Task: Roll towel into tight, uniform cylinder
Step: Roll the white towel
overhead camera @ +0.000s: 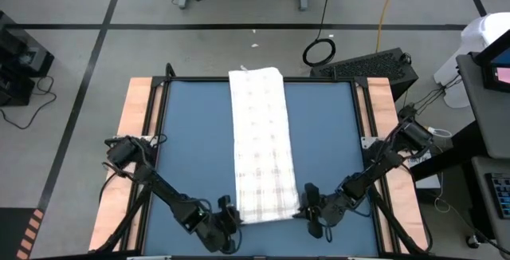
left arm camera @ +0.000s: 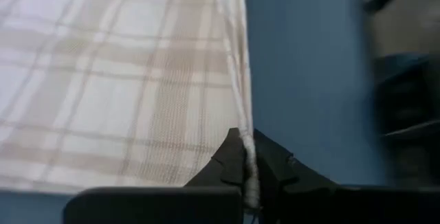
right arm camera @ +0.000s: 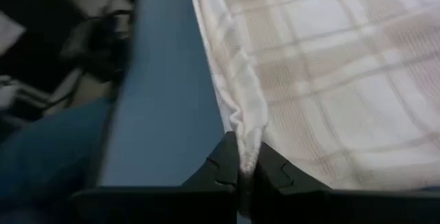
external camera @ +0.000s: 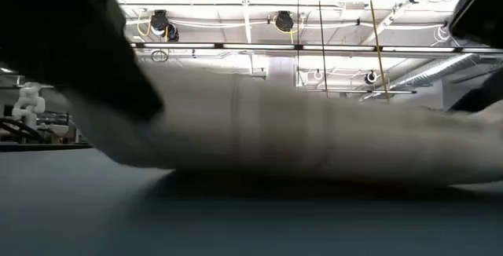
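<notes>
At the near edge of the blue mat [overhead camera: 191, 132], the left gripper [overhead camera: 227, 218] and right gripper [overhead camera: 307, 209] each pinch a near corner of the thin white towel with faint checked lines [overhead camera: 260, 144]. Its near end is held up off the mat; the rest lies flat and unrolled, running lengthwise to the mat's far edge. No writing is legible.

My workshop, beyond my table

Grey floor [overhead camera: 143, 45] crossed by dark tape lines [overhead camera: 239, 26], a black cable coil [overhead camera: 319, 51] past my table's far edge; overhead, a white ceiling [external camera: 236, 20] with pipes and bright lights.
</notes>
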Available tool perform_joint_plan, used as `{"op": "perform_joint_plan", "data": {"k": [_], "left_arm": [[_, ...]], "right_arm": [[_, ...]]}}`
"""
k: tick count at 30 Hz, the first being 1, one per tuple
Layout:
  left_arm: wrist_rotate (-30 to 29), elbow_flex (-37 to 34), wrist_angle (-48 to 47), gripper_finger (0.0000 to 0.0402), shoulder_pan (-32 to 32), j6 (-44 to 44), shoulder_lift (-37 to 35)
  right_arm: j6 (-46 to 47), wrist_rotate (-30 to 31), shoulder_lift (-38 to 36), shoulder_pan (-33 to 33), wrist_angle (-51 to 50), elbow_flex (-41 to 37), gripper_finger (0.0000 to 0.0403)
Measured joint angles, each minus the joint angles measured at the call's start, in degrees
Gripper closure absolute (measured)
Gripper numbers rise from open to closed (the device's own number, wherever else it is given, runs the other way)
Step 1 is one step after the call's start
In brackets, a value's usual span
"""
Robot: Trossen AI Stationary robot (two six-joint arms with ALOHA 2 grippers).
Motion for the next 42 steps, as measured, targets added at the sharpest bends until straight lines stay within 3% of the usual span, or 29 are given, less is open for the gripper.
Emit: {"op": "perform_joint_plan", "data": {"k": [9,16,23,31,35,42], "left_arm": [[9.39,-0.51,2.19,0.0388,3.97,-1.58,-0.25],[12.13,-3.71,1.55,0.0388,7.62,-7.45,-0.05],[17.78,-5.1,5.78,0.0387,10.74,-7.49,-0.16],[20.92,-5.1,5.91,0.0387,11.52,-7.34,-0.16],[21.07,-5.1,5.86,0.0387,11.52,-7.66,-0.16],[21.37,-5.1,5.86,0.0387,12.16,-7.73,-0.14]], "right_arm": [[-9.27,-2.02,0.02,2.22,1.21,0.03,0.0394],[-18.45,1.5,0.02,2.7,-4.66,0.0,0.0335],[-15.4,3.08,-2.55,3.09,-11.55,0.0,0.0258],[-12.2,10.81,-9.74,9.04,-19.04,-0.04,0.0246],[-17.15,16.72,-9.87,12.55,-16.25,-0.04,0.0245],[-33.34,21.05,-0.85,13.21,2.61,-0.04,0.024]]}}
